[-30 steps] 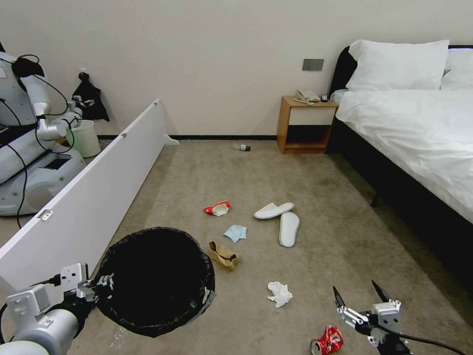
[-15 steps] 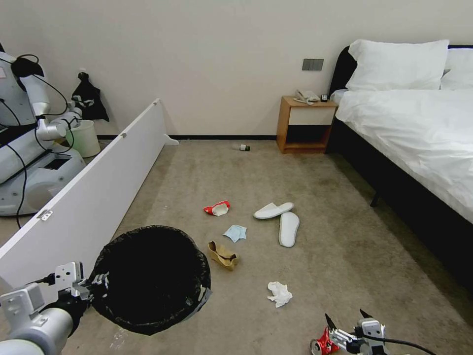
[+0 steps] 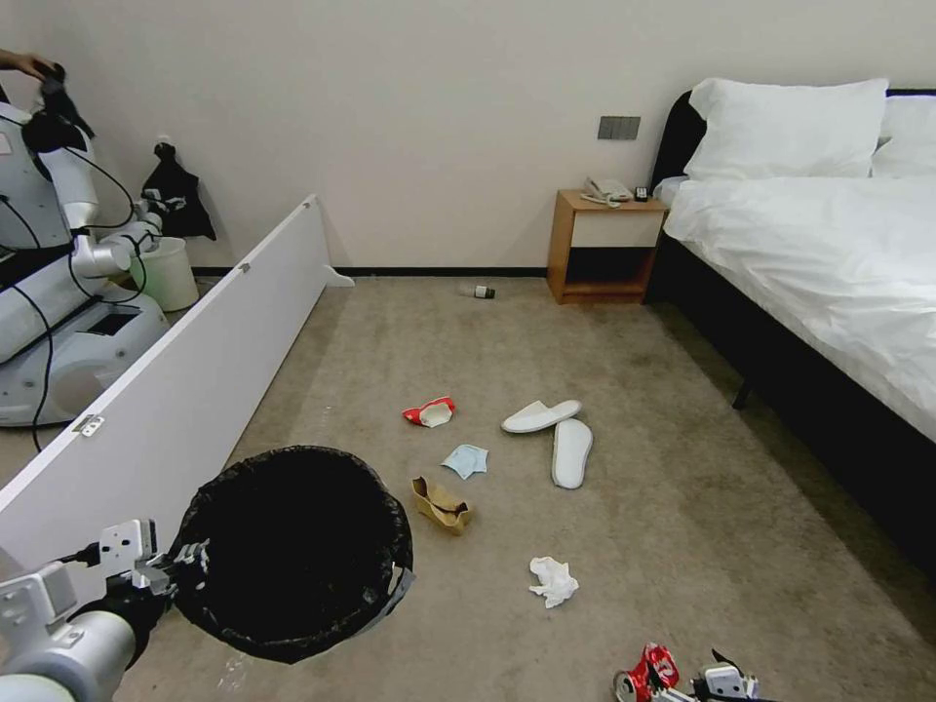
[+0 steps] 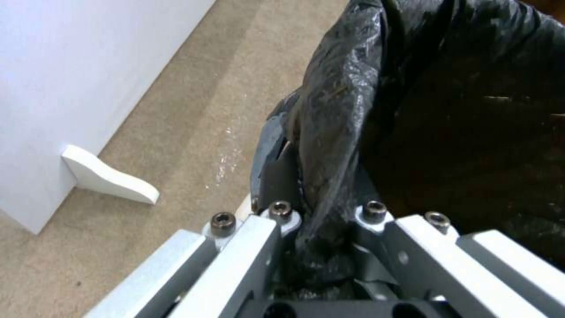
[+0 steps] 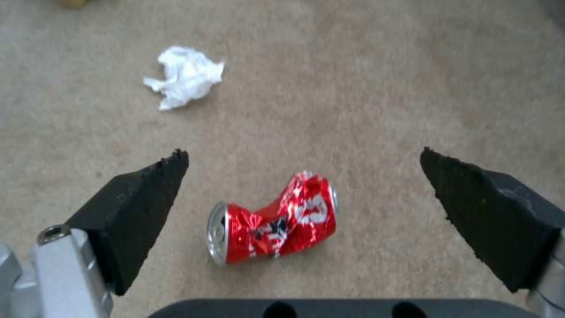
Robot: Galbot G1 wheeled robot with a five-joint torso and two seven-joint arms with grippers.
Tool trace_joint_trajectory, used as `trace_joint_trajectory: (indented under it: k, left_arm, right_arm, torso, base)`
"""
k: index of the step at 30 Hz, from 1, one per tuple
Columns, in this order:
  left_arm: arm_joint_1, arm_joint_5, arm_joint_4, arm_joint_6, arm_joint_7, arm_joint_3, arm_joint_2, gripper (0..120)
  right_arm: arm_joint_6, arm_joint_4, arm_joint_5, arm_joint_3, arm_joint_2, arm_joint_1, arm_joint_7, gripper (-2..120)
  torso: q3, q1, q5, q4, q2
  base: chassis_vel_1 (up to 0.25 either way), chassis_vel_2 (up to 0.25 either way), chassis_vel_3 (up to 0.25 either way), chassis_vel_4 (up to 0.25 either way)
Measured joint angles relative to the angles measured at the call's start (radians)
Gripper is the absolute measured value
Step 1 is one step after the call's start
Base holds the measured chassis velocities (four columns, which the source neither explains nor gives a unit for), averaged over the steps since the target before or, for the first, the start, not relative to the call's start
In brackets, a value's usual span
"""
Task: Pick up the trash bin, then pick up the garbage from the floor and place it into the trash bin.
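The trash bin [image 3: 292, 551], lined with a black bag [image 4: 459, 110], hangs at the lower left of the head view, and my left gripper [image 3: 185, 565] is shut on its rim [image 4: 321, 212]. My right gripper [image 3: 687, 680] is low at the bottom edge, open, its fingers straddling the space just above the crushed red can [image 5: 276, 221] [image 3: 648, 673] on the carpet. Other garbage lies on the floor: a white tissue [image 3: 553, 581] [image 5: 183, 75], a cardboard scrap [image 3: 441, 505], a blue mask [image 3: 466, 459], a red-and-white packet [image 3: 430, 412], two slippers [image 3: 541, 416] [image 3: 571, 453] and a small bottle [image 3: 478, 291].
A long white board [image 3: 195, 390] stands on edge along the left. Behind it are another robot [image 3: 58, 292] and a pale bucket [image 3: 168, 273]. A wooden nightstand [image 3: 604, 244] and a bed [image 3: 829, 273] take up the right side.
My right gripper has dropped toward the floor, down to the can, still open. The bin in my left gripper has drifted slightly left.
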Motion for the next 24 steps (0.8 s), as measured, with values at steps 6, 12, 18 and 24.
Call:
trace_joint_trajectory:
  k: [6, 12, 18, 24]
  left_arm:
    - [0.001, -0.001, -0.002, 0.0, 0.0, -0.001, 0.001, 4]
    - [0.001, -0.001, -0.003, 0.0, 0.0, 0.003, 0.0, 4]
    - [0.002, 0.0, -0.003, 0.0, 0.0, 0.001, -0.001, 4]
    - [0.008, 0.0, -0.006, 0.0, 0.0, 0.0, -0.005, 4]
  right_arm:
    - [0.011, -0.065, 0.021, 0.0, 0.014, 0.042, -0.018, 100]
    - [0.012, -0.107, 0.05, 0.0, 0.024, 0.08, -0.02, 100]
    - [0.006, -0.165, 0.09, 0.006, 0.031, 0.132, -0.02, 100]
    - [-0.011, -0.211, 0.125, 0.002, 0.041, 0.168, -0.016, 100]
  torso:
    - [0.0, 0.0, 0.0001, 0.0, 0.0]
    - [0.0, 0.0, 0.0, 0.0001, 0.0]
    - [0.0, 0.0, 0.0, 0.0, 0.0]
    - [0.0, 0.0, 0.0, 0.0, 0.0]
  base:
    - [0.0, 0.0, 0.0, 0.0]
    - [0.0, 0.0, 0.0, 0.0]
    - [0.0, 0.0, 0.0, 0.0]
    - [0.0, 0.0, 0.0, 0.0]
